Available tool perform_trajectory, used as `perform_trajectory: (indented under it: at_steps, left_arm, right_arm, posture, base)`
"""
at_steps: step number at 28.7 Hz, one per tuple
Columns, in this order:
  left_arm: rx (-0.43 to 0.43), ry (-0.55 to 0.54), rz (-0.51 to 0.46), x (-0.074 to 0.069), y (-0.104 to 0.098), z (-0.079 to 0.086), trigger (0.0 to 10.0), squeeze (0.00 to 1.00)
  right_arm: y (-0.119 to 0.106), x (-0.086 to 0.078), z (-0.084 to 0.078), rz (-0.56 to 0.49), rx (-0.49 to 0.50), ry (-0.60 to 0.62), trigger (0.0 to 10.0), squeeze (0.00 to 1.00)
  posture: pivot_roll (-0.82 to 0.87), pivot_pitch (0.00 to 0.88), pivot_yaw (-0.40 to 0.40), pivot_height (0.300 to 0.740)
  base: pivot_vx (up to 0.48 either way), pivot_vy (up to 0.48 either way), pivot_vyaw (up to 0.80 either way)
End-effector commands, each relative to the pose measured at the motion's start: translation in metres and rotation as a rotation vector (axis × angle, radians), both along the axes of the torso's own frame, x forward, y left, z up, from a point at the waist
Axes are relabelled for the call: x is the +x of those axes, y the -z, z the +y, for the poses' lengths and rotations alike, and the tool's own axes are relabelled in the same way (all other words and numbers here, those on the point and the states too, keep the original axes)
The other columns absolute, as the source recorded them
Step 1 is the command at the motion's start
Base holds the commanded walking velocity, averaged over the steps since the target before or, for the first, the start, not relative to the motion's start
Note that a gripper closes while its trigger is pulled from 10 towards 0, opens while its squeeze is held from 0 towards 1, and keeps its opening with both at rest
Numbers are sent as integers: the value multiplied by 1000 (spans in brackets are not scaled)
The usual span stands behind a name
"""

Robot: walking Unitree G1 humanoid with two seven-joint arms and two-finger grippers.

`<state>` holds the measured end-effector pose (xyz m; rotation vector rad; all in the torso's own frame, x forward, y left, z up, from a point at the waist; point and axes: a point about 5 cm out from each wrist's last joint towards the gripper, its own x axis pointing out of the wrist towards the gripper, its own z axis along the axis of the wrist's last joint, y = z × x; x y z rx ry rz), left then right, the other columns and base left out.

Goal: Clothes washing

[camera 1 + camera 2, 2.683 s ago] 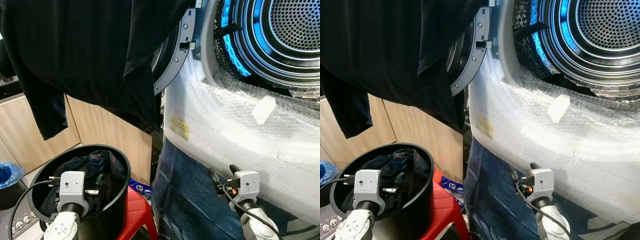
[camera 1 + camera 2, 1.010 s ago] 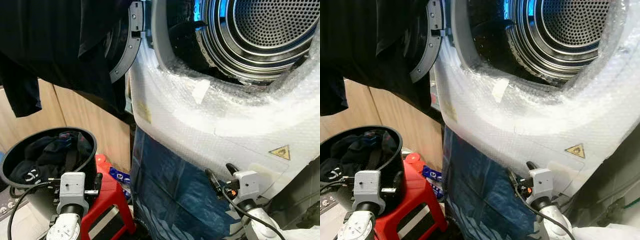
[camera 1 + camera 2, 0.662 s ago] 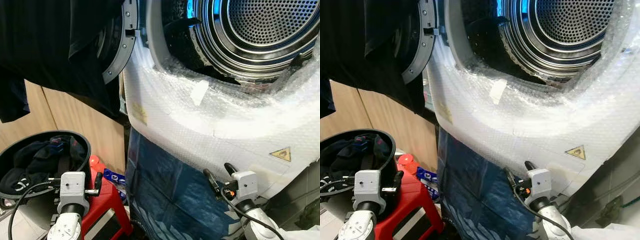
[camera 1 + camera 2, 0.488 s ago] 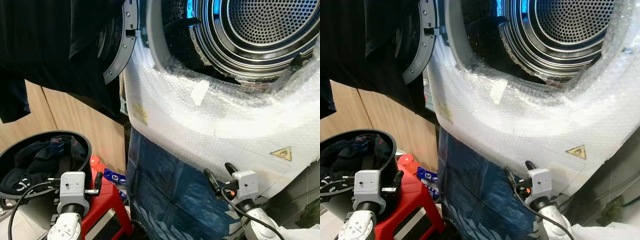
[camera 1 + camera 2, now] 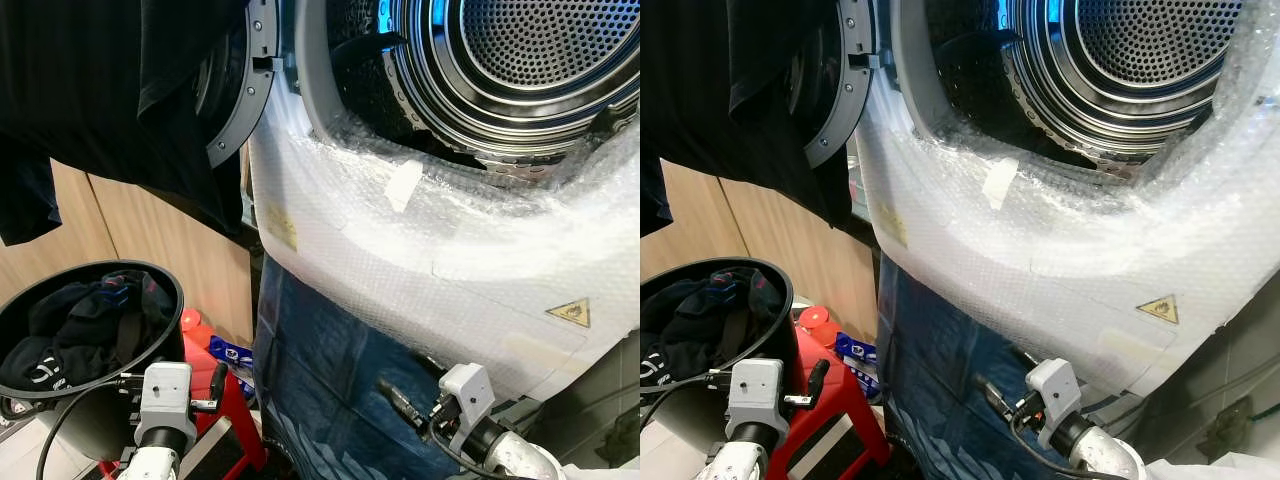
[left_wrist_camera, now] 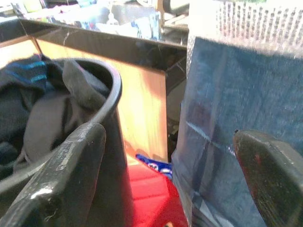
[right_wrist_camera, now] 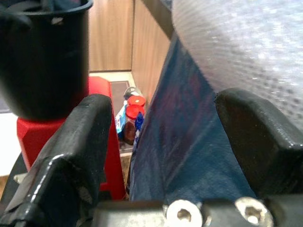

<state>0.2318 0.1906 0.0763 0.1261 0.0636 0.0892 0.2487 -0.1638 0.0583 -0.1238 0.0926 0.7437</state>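
In the eye views, dark clothes point(image 5: 70, 335) are seen heaped in a black bucket point(image 5: 150, 395) on a red stool point(image 5: 825, 405), left of the open drum point(image 5: 520, 60). In the wrist views, the left gripper point(image 6: 165, 175) and right gripper point(image 7: 165, 151) are held spread wide, empty.

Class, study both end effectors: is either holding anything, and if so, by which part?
Nothing is held. The left end effector is open beside the black bucket of dark clothes; the right end effector is open before the blue sheet.
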Motion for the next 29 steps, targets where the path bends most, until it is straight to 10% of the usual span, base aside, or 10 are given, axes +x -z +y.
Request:
perform_trajectory:
  at_steps: [1,29]
  left_arm:
    - [4,11,-9,1,-3,-2,10000,0]
    - [-14,13,0,1,-3,-1,10000,0]
  right_arm:
    - [-2,-1,2,-9,-15,-21,10000,0]
    - [-2,-5,4,28,8,-10,10000,0]
  posture:
    - [56,0,-60,740]
    - [53,0,-61,740]
  base:
    - [0,0,0]
    - [0,274,0]
